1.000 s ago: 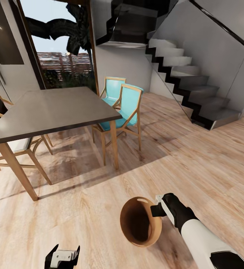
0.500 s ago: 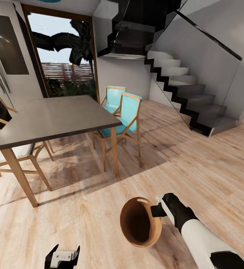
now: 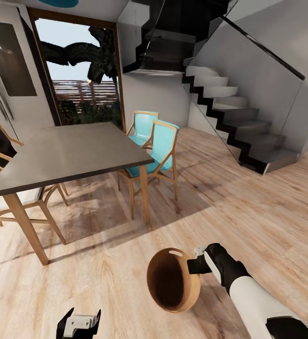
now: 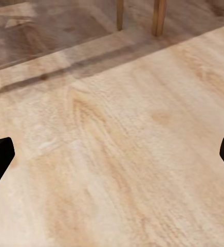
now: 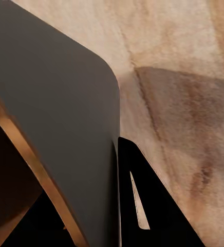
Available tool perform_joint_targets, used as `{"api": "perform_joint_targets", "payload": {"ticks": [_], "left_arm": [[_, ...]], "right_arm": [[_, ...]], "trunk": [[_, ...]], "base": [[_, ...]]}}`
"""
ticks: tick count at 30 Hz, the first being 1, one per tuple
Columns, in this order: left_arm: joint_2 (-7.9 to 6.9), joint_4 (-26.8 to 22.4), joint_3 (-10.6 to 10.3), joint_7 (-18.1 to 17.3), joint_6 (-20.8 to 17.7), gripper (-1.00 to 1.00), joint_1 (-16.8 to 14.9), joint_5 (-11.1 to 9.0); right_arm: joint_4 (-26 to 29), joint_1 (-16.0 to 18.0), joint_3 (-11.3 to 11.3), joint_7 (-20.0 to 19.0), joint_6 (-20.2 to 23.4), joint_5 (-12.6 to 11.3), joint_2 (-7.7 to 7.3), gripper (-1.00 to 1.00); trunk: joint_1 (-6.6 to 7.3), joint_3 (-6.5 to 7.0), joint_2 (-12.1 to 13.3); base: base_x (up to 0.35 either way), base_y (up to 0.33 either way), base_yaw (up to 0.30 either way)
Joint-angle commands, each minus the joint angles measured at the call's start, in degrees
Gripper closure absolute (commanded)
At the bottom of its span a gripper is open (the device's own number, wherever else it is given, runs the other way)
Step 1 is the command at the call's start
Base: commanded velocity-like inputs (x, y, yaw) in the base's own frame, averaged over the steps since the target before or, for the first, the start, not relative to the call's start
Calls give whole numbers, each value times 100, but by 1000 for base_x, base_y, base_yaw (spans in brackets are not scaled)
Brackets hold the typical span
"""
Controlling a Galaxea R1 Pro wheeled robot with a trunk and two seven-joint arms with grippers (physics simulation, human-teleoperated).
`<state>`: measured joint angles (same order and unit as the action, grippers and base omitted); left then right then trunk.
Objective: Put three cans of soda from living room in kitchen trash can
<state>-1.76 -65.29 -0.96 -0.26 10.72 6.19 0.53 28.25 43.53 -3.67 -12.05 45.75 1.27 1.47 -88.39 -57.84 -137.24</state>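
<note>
Dining room with grey table [image 3: 69,150]: right gripper [image 3: 195,264] apparently clamps the round brown basket's [image 3: 173,280] rim, mouth tilted toward the camera; left gripper [image 3: 78,324] spread, empty.

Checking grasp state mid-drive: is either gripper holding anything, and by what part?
The right gripper holds the brown bin by its rim, beside the handle slot, mouth tipped toward the camera. The left gripper is open with nothing between its fingers.

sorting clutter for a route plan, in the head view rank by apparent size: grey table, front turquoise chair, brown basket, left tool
1. grey table, largest by far.
2. front turquoise chair.
3. brown basket, held by the right tool; nearer the camera than the chair, so true order is unsure.
4. left tool, smallest, cut by the frame edge.
</note>
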Motion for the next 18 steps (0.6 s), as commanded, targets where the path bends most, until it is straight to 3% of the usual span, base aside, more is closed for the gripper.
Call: {"api": "perform_joint_targets", "payload": {"ticks": [1,18], "left_arm": [[0,-2,0,0,0,-100,1,0],[-12,-6,0,-14,-12,-100,-1,-28]], "right_arm": [[3,3,18,-82,15,-130,-8,100],[2,-14,41,-271,474,-144,-88,100]], "trunk": [[23,19,41],[396,324,723]], "base": [[0,0,0],[0,0,0]]}}
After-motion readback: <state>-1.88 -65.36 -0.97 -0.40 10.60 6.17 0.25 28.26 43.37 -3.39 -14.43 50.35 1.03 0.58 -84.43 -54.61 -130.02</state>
